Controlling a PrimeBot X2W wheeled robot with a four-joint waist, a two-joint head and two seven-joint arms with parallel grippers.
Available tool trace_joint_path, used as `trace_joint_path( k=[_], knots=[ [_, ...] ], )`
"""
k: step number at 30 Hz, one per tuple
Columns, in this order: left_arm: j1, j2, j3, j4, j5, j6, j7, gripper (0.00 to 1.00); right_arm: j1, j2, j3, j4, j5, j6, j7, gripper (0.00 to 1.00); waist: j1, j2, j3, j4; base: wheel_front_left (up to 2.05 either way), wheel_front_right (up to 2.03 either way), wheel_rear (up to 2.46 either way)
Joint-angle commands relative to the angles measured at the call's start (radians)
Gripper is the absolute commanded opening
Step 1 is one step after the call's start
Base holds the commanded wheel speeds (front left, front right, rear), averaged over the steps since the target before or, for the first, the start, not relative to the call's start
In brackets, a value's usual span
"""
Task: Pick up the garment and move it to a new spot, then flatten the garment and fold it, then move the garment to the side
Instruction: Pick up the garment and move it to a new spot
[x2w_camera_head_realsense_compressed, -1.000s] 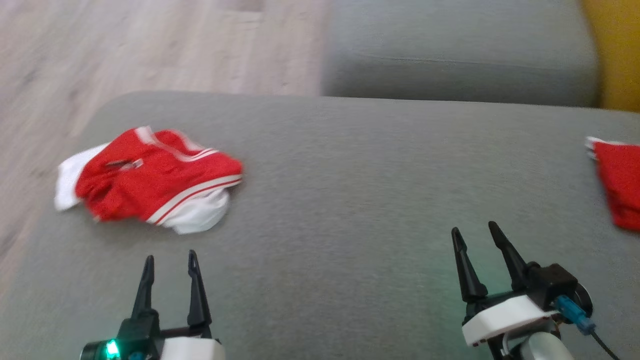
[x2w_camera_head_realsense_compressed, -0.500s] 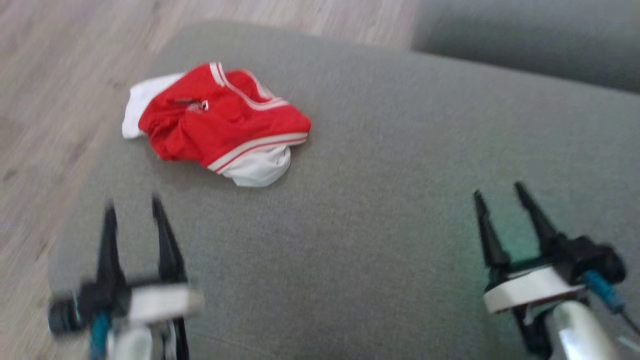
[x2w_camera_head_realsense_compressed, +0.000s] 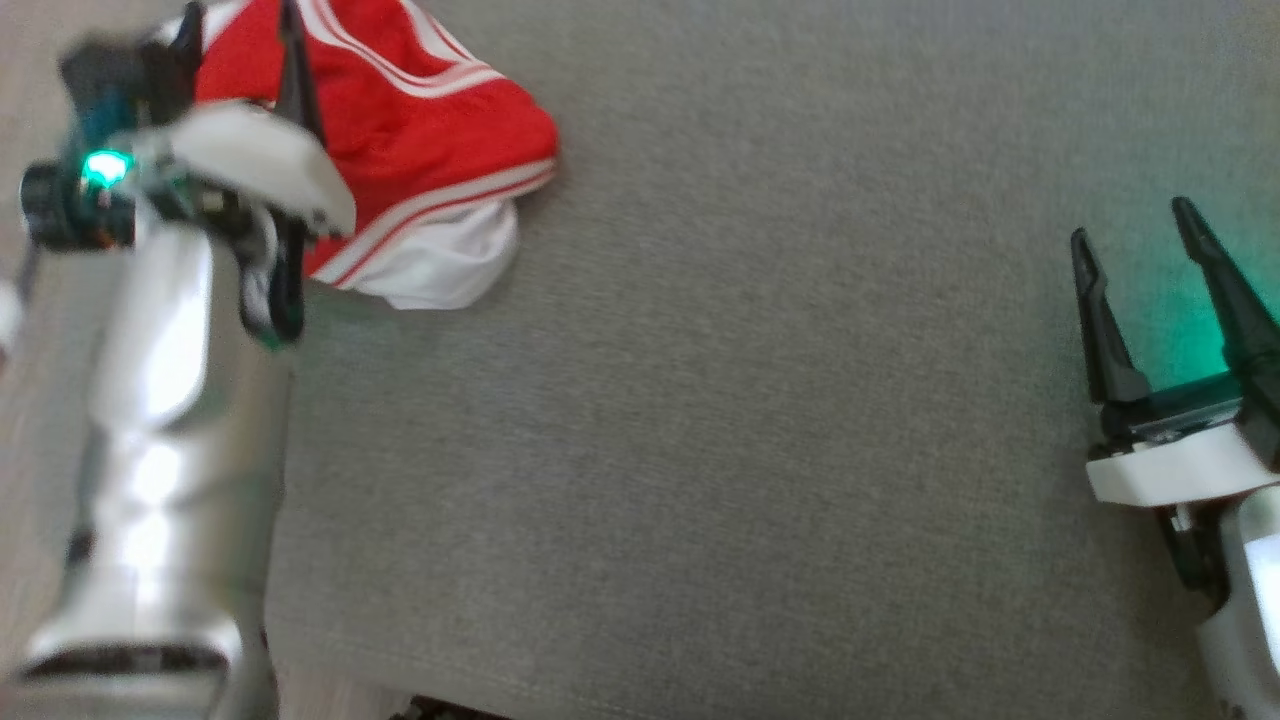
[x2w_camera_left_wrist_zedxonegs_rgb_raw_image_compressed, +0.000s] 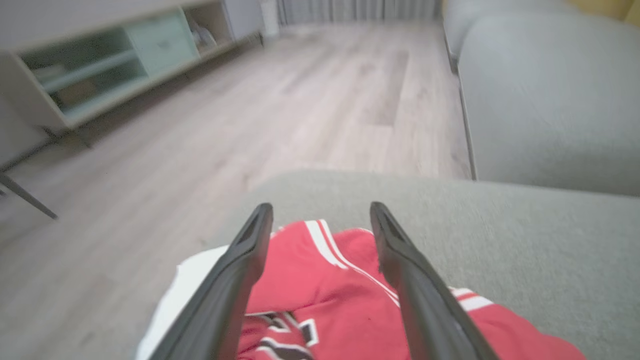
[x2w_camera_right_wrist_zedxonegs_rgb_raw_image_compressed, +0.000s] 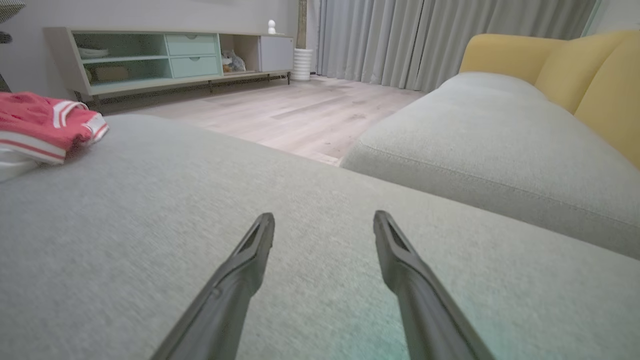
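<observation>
Cushion of grey woven upholstery (x2w_camera_head_realsense_compressed: 700, 450) forms the work surface; its front edge runs along the bottom of the head view.

Right hand (x2w_camera_head_realsense_compressed: 1130, 222), at the right edge of that frame, has its two dark fingers spread apart with nothing between them. In the right wrist view they point across bare grey fabric, low over it; contact cannot be determined.

Left arm (x2w_camera_head_realsense_compressed: 160, 420), a silver forearm, rises up the left side of the head view and is blurred. Left hand (x2w_camera_left_wrist_zedxonegs_rgb_raw_image_compressed: 321, 209) sits at the upper left of the head view, over a crumpled red fabric garment with white stripes and white panels (x2w_camera_head_realsense_compressed: 430, 120). Its fingers are likewise spread wide and grip nothing. In the left wrist view they straddle the garment, with red cloth showing between and below them. Whether the fingertips touch the cloth cannot be told.

The garment lies bunched at the upper left of the head view, near the cushion's left end and well apart from the right hand. A white part pokes out at its lower edge. Black and white lettering shows on it at the bottom of the left wrist view.

Beyond the cushion:
- Pale wood-plank floor (x2w_camera_left_wrist_zedxonegs_rgb_raw_image_compressed: 300, 100).
- Second grey cushion (x2w_camera_right_wrist_zedxonegs_rgb_raw_image_compressed: 475, 130) at the right of the right wrist view, with a yellow backrest (x2w_camera_right_wrist_zedxonegs_rgb_raw_image_compressed: 550, 60) behind it.
- Farthest back, a long low sideboard with pale green drawers (x2w_camera_right_wrist_zedxonegs_rgb_raw_image_compressed: 150, 55) at the upper left, and grey curtains (x2w_camera_right_wrist_zedxonegs_rgb_raw_image_compressed: 425, 40) at the top centre.
</observation>
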Motion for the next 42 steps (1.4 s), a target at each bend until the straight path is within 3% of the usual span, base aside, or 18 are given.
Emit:
trace_joint_path(
  k=[1, 5, 9, 10, 11, 12, 20, 25, 33, 38, 42],
  knots=[
    [-0.06, 0.052, 0.047, 0.067, -0.032, -0.019, 0.081, 1.0, -0.01, -0.026, 0.015, -0.038, -0.005, 0.007, -0.011, 1.0, -0.0004, 0.0001, 0.074, -0.047, 0.0, 0.0, 0.0],
    [-0.133, 0.067, 0.052, 0.252, -0.065, -0.043, 0.216, 1.0, -0.03, -0.044, -0.001, -0.043, -0.003, 0.007, -0.011, 1.0, -0.0004, 0.0001, 0.117, -0.075, 0.0, 0.0, 0.0],
    [-0.147, 0.067, 0.057, 0.337, -0.083, -0.052, 0.242, 1.0, -0.041, -0.04, -0.009, -0.045, -0.001, 0.007, -0.011, 1.0, -0.0004, 0.0001, 0.134, -0.089, 0.0, 0.0, 0.0],
    [-0.15, 0.069, 0.059, 0.353, -0.087, -0.059, 0.23, 0.71, -0.042, -0.038, -0.011, -0.046, -0.001, 0.007, -0.011, 1.0, -0.0004, 0.0001, 0.137, -0.092, 0.0, 0.0, 0.0],
    [-0.155, 0.07, 0.065, 0.363, -0.096, -0.068, 0.208, 0.32, -0.043, -0.034, -0.014, -0.046, 0.0, 0.007, -0.011, 1.0, -0.0004, 0.0001, 0.139, -0.094, 0.0, 0.0, 0.0],
    [-0.161, 0.073, 0.067, 0.368, -0.1, -0.076, 0.176, 0.0, -0.044, -0.029, -0.017, -0.043, 0.001, 0.007, -0.011, 1.0, -0.0004, 0.0001, 0.139, -0.096, 0.0, 0.0, 0.0],
    [-0.237, 0.126, 0.027, 0.345, -0.065, -0.113, -0.061, 0.0, -0.061, 0.05, 0.009, -0.014, 0.01, 0.007, -0.011, 1.0, -0.0004, 0.0001, 0.028, -0.171, 0.0, 0.0, 0.0],
    [-0.285, 0.147, -0.043, 0.261, -0.047, -0.139, -0.098, 0.0, -0.044, 0.122, 0.017, 0.007, 0.017, 0.007, -0.011, 1.0, -0.0004, 0.0001, -0.088, -0.27, 0.0, 0.0, 0.0],
    [-0.309, 0.157, -0.253, -0.022, -0.102, -0.145, -0.016, 0.0, 0.008, 0.203, 0.033, 0.012, 0.018, 0.007, -0.011, 1.0, -0.0004, 0.0001, -0.211, -0.468, 0.0, 0.0, 0.0],
    [-0.271, 0.182, -0.375, -0.224, -0.181, -0.145, 0.089, 0.0, 0.008, 0.23, 0.062, -0.003, 0.025, 0.007, -0.011, 1.0, -0.0004, 0.0001, -0.224, -0.595, 0.0, 0.0, 0.0],
    [-0.205, 0.176, -0.435, -0.306, -0.223, -0.145, 0.148, 0.0, -0.002, 0.243, 0.089, -0.015, 0.036, 0.007, -0.011, 1.0, -0.0004, 0.0001, -0.197, -0.676, 0.0, 0.0, 0.0]
  ],
)
